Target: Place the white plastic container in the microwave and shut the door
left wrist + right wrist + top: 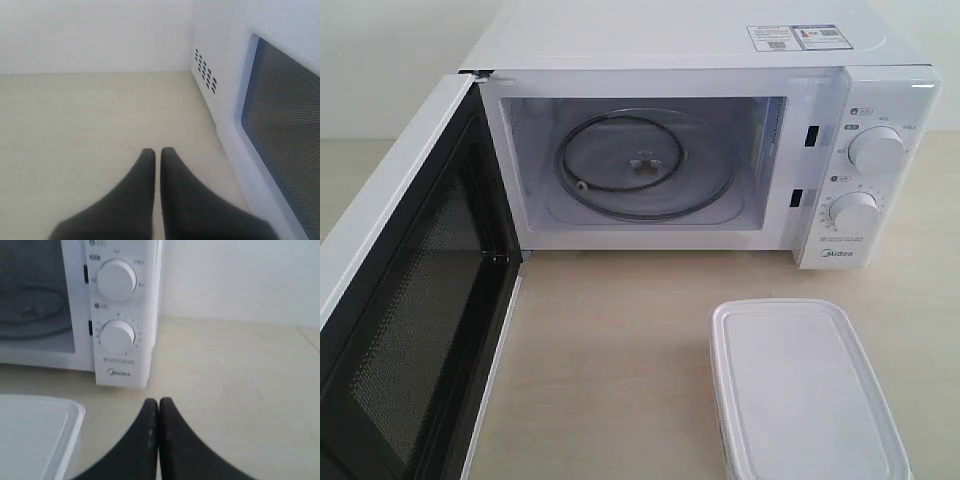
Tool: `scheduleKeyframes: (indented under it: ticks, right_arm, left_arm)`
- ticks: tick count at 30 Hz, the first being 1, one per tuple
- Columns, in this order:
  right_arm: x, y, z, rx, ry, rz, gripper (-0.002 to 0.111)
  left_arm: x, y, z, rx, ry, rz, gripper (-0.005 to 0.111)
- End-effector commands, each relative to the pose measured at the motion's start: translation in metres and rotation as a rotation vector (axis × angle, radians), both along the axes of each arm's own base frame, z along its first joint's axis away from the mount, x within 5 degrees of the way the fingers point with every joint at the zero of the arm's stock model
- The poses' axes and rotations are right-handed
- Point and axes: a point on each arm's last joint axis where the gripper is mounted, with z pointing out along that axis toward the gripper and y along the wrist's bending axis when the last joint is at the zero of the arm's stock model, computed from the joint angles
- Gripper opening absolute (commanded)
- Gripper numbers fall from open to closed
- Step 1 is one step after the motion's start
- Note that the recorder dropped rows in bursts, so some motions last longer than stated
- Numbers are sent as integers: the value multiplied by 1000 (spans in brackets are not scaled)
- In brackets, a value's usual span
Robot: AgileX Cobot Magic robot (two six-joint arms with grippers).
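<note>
The white plastic container lies on the table in front of the microwave, below its knobs; a corner of the container shows in the right wrist view. The microwave cavity holds only the glass turntable. The door stands swung wide open on the left, black mesh inner face showing. My left gripper is shut on nothing, over bare table beside the door's outer window. My right gripper is shut on nothing, beside the container and short of the knob panel. Neither gripper appears in the exterior view.
The beige tabletop stretches between the open door and the container. A white wall rises behind the table. Vent slots mark the microwave's side near my left gripper.
</note>
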Motion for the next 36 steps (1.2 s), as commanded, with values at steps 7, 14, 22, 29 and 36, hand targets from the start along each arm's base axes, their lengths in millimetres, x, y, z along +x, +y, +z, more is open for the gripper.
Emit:
scheduleKeyframes:
  ticks: [7, 14, 22, 29, 36]
  right_arm:
    - [1, 0, 10, -37, -118, 6, 0]
    - [1, 0, 18, -31, -200, 7, 0]
    - [-2, 1, 38, -29, -422, 10, 0]
    - [6, 1, 45, -31, -373, 12, 0]
    - [43, 4, 70, -48, -330, 20, 0]
  left_arm:
    - [0, 0, -1, -4, 0, 1, 4]
    - [0, 0, -1, -4, 0, 1, 4]
    - [0, 0, -1, -4, 0, 1, 4]
    - [0, 0, -1, -4, 0, 1, 4]
    - [0, 0, -1, -4, 0, 1, 4]
